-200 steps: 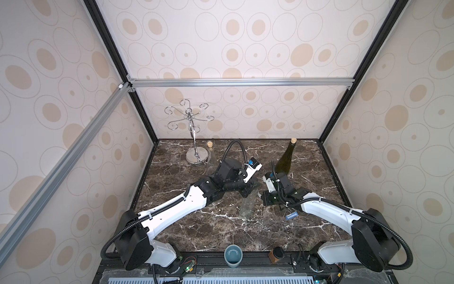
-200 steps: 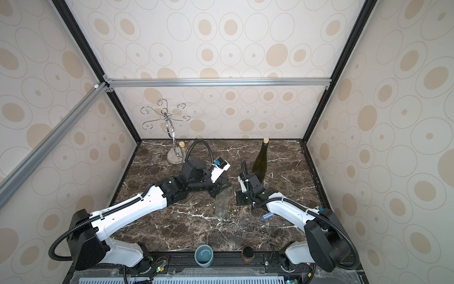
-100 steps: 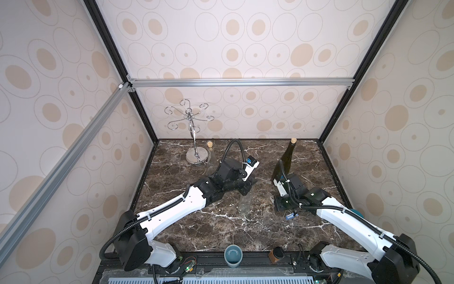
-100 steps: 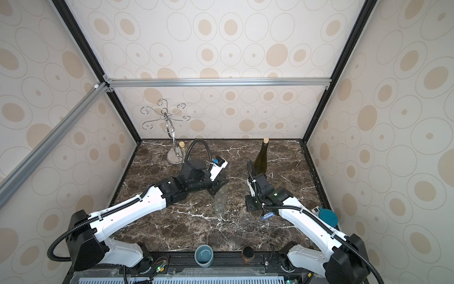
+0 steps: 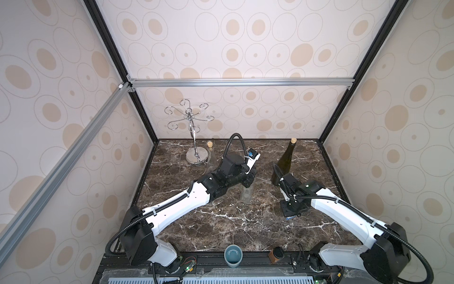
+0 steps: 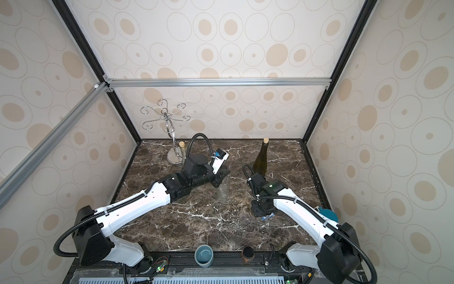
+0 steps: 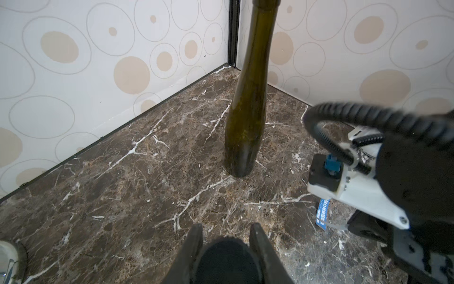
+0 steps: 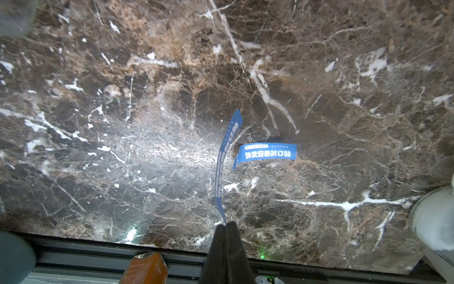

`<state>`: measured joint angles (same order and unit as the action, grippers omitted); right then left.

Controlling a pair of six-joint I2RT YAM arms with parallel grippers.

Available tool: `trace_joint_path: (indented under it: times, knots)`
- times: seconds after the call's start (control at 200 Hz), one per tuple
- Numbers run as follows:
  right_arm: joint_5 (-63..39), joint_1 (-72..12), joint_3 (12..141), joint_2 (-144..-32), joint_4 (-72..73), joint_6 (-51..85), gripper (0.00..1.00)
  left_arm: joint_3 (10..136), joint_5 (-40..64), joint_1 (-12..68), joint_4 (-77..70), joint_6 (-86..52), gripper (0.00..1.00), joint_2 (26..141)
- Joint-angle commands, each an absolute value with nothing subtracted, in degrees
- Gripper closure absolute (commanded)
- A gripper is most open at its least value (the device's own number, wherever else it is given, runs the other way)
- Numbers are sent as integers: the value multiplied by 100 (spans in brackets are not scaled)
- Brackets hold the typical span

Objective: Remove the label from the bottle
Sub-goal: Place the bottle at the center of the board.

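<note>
Right wrist cam: right gripper [image 8: 227, 230] has its fingers pressed together, pinching one end of the blue label [image 8: 229, 134]. The strip runs off the tips edge-on and curved. A flat bit w/ white print shows just beside it; can't tell if that's a fold of the same strip or a reflection in the marble table [image 8: 344, 110]. Also can't tell if the label touches the table.

Both top views: label [image 5: 291, 217] is at the tips of the right gripper [image 5: 290, 213], which points down, low over the table. It's well apart from the clear bottle [image 5: 246, 194], so the label is off the bottle. Clear bottle is upright near table centre, w/ left gripper [image 5: 247, 182] on its top end.

Left wrist cam: left gripper [image 7: 224, 236] fingers [image 7: 196, 246] are clamped either side of a dark round cap [image 7: 224, 255].

Bkgd:
- Dark green wine bottle [image 5: 285, 159], corked, upright just behind the right gripper.
- Chrome glass rack [image 5: 195, 147] and a small corked bottle [image 5: 210, 153] at the rear on the left arm's side.
- Blue-grey cup [image 5: 233, 254] at the front edge.
</note>
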<state>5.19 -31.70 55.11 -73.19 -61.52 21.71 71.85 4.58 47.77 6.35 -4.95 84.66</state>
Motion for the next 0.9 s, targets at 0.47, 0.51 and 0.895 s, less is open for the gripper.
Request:
trace_joint_path:
  times: [0.47, 0.51, 0.895]
  knots:
    - [252, -2876, 5613, -7853, -5910, 1973, 100, 8614, 976, 4133, 66, -290, 98, 9582]
    - [206, -2857, 5592, -7857, -5876, 1961, 100, 8684, 1033, 4099, 54, -299, 98, 9660]
    - [184, -2769, 5472, -7803, -5827, 1916, 100, 8905, 1160, 4008, -44, -378, 93, 10055]
